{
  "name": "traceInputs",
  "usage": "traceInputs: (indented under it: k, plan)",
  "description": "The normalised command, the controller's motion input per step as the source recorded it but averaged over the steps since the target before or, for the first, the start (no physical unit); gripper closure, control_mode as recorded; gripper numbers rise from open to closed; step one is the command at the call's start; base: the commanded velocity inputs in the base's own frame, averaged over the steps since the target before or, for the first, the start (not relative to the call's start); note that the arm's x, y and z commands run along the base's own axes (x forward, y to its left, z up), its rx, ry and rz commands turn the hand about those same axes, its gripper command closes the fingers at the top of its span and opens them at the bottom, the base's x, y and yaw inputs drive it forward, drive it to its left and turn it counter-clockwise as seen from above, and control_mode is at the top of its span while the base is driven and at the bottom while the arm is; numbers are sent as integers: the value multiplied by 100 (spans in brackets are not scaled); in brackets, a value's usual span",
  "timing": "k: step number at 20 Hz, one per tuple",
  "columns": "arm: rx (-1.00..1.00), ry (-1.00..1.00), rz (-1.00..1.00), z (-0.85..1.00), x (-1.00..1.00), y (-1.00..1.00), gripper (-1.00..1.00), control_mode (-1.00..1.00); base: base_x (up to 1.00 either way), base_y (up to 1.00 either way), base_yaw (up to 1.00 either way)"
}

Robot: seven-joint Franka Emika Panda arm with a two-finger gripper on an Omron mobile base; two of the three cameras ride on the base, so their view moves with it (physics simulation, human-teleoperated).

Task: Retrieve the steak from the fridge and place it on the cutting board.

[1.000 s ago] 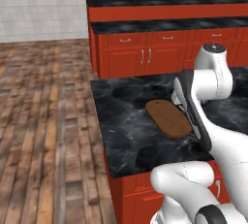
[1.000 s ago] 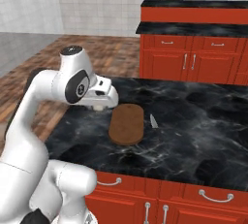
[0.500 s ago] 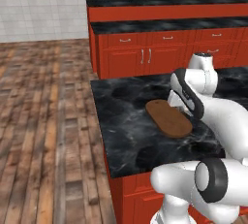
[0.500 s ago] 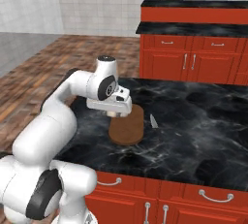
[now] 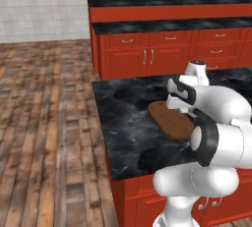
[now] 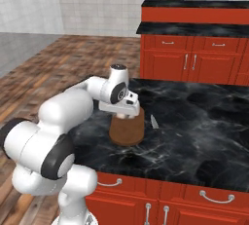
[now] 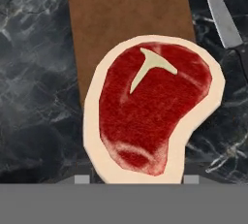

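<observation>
One steak (image 7: 154, 110), red with whitish fat rim, close under hand camera, overlapping near end of cutting board (image 7: 127, 18) and dark marble counter (image 7: 38, 97) beside it. Fingertips visible on either side of meat; gripper (image 6: 127, 114) probably grasping steak, yet cannot tell for sure. Knife (image 7: 222, 17) lies on counter just beside board, apart from it. Base views: gripper low over end of board (image 5: 170, 121) on counter (image 6: 194, 131), red cabinets (image 5: 162, 56) behind.

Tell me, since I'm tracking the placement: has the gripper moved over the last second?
Yes. In the right base view the gripper has swung rightward and lowered, now over the cutting board near end, with the steak.
</observation>
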Motion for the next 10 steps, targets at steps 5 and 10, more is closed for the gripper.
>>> traceInputs:
  k: [5, 10]
  plan:
    - [0, -6, 0, -32, 57, 0, 100, -100, 0, 0, 0]
    - [-1, -2, 0, -24, 43, 0, 100, -100, 0, 0, 0]
